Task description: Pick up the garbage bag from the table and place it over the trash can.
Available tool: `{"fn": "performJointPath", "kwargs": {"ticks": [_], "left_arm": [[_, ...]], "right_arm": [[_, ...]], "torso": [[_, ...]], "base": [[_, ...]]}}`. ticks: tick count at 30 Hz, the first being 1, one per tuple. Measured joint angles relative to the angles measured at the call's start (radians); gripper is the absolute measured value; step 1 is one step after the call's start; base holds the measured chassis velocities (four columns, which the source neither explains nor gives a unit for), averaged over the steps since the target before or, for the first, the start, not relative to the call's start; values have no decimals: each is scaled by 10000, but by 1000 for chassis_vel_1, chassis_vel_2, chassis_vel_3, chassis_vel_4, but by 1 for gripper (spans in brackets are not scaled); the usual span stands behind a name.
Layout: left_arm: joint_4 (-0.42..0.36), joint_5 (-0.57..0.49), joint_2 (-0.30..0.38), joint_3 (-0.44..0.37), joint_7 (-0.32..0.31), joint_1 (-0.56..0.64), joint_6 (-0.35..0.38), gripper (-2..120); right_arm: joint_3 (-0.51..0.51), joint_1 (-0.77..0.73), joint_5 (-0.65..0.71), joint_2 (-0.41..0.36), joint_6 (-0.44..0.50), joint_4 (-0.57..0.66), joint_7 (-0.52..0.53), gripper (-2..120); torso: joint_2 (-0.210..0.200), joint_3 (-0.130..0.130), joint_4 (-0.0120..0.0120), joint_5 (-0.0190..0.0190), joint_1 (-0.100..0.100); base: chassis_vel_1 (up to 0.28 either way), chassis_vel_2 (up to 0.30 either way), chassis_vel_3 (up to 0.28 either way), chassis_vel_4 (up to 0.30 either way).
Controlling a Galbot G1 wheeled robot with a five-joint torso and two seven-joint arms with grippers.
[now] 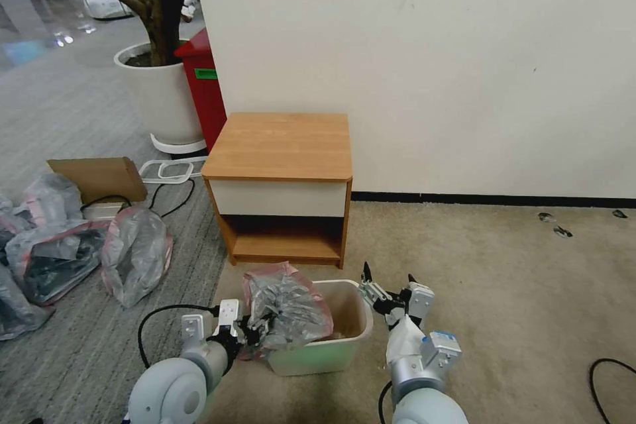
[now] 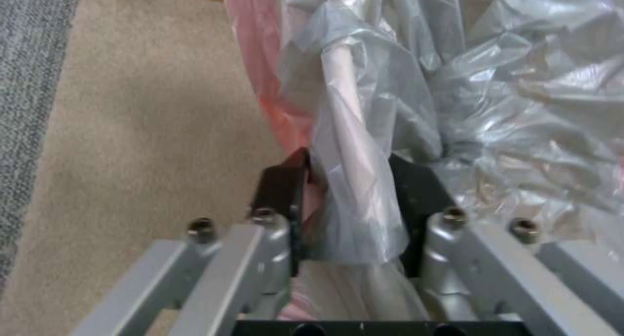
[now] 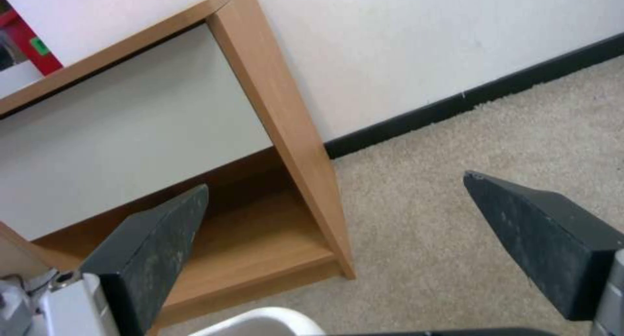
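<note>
- My left arm reaches forward from the near left, forearm nearly level, its wrist turned in toward the right.
- My left gripper is closing: in the left wrist view both black fingers have a fold of the garbage bag between them.
- My right arm rises from the near right, wrist nearly level, pointing toward the far side.
- My right gripper hangs with its fingers spread wide, gripping nothing.
</note>
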Motion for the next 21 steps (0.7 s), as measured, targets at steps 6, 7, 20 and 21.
{"fn": "performJointPath", "kwargs": {"ticks": [6, 7, 20, 21], "left_arm": [[164, 332, -31, 12, 6, -74, -24, 5], [207, 561, -41, 27, 17, -70, -137, 0], [130, 1784, -142, 91, 319, 360, -2178, 0], [129, 2086, -99, 67, 567, 454, -2873, 0]], "right_arm": [[-44, -12, -62, 54, 28, -35, -39, 100], [-50, -18, -72, 58, 33, -38, -47, 100], [-26, -157, 29, -244, 304, 363, -1822, 100], [-25, -221, 192, -437, 324, 545, -2762, 100]], "torso": [[0, -1, 1, 5, -1], [0, -1, 1, 7, 0], [0, 0, -1, -5, 0], [0, 0, 0, -1, 0]], "base": [[0, 0, 0, 0], [0, 0, 0, 0], [0, 0, 0, 0], [0, 0, 0, 0]]}}
